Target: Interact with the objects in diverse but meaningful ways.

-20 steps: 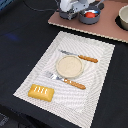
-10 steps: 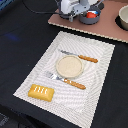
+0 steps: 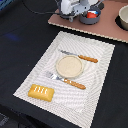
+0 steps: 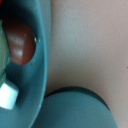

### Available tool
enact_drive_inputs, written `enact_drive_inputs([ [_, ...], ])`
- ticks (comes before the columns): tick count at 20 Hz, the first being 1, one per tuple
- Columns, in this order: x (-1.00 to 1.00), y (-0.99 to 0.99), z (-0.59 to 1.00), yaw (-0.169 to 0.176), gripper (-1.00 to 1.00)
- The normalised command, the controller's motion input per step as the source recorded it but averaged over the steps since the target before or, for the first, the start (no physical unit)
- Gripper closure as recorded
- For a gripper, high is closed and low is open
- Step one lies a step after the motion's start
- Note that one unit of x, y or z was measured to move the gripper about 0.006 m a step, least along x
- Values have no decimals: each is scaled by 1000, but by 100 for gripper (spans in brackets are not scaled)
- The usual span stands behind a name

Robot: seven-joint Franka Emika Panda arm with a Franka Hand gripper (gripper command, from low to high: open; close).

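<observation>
My gripper (image 3: 75,11) hangs low at the far edge of the scene, right beside a blue-grey pot (image 3: 89,19) that holds the red tomato (image 3: 91,14). Its fingers are too blurred to read. In the wrist view the pot fills the left of the frame, very close. Inside it lie the red tomato (image 4: 20,44) and the small white-blue piece (image 4: 7,96). A second blue-grey round part (image 4: 75,109) lies next to the pot. The golden-yellow bread loaf (image 3: 41,92) lies on the striped placemat (image 3: 95,100), far from the gripper.
The pot stands on a pinkish-brown board (image 3: 102,27), with another round vessel (image 3: 123,18) at the exterior view's right edge. On the placemat are a round beige plate (image 3: 68,65), a wooden-handled knife (image 3: 82,57) and a fork (image 3: 67,80). A dark cloth (image 3: 20,45) surrounds the placemat.
</observation>
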Motion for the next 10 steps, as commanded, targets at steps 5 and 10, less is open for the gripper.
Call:
enact_drive_inputs([
  [5, -121, 22, -299, 0, -100],
  [10, -126, 3, -418, 0, -100],
])
